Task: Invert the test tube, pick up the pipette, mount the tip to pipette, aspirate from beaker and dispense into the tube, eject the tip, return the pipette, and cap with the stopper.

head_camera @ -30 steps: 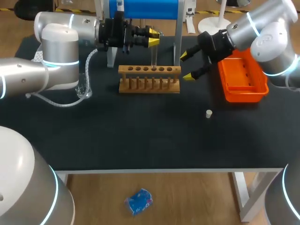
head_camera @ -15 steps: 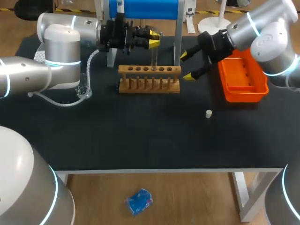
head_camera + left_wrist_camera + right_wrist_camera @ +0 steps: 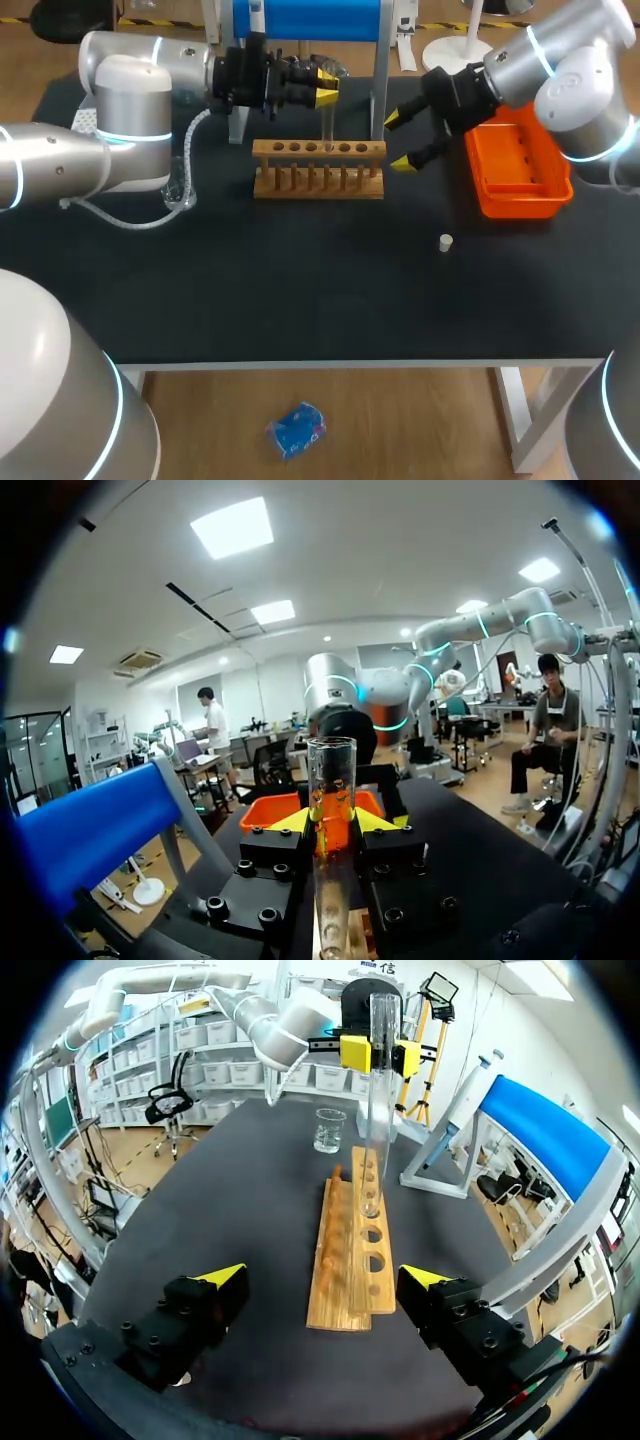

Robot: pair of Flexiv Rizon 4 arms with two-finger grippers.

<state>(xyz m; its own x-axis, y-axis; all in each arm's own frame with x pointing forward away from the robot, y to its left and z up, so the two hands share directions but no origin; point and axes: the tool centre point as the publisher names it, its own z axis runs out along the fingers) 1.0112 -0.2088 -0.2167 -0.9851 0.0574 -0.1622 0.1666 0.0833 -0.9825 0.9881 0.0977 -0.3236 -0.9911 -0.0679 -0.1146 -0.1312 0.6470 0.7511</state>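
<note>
My left gripper (image 3: 322, 88) is shut on a clear test tube (image 3: 327, 122), which stands upright with its mouth up. In the left wrist view the tube (image 3: 331, 780) rises between the yellow tips of that gripper (image 3: 331, 822). Its lower end reaches a hole of the wooden rack (image 3: 318, 168); I cannot tell how deep it sits. The right wrist view shows the tube (image 3: 379, 1110) over the rack (image 3: 352, 1255). My right gripper (image 3: 399, 141) stands open beside the rack's right end, holding nothing (image 3: 325, 1278). A small white stopper (image 3: 446, 241) lies on the mat.
An orange tray (image 3: 520, 172) sits at the right, under my right arm. A glass beaker (image 3: 180, 190) stands left of the rack, also in the right wrist view (image 3: 329, 1130). The blue pipette stand (image 3: 305, 18) is behind the rack.
My left arm has shifted slightly with the tube still in its grip over the rack. The right arm has not moved.
</note>
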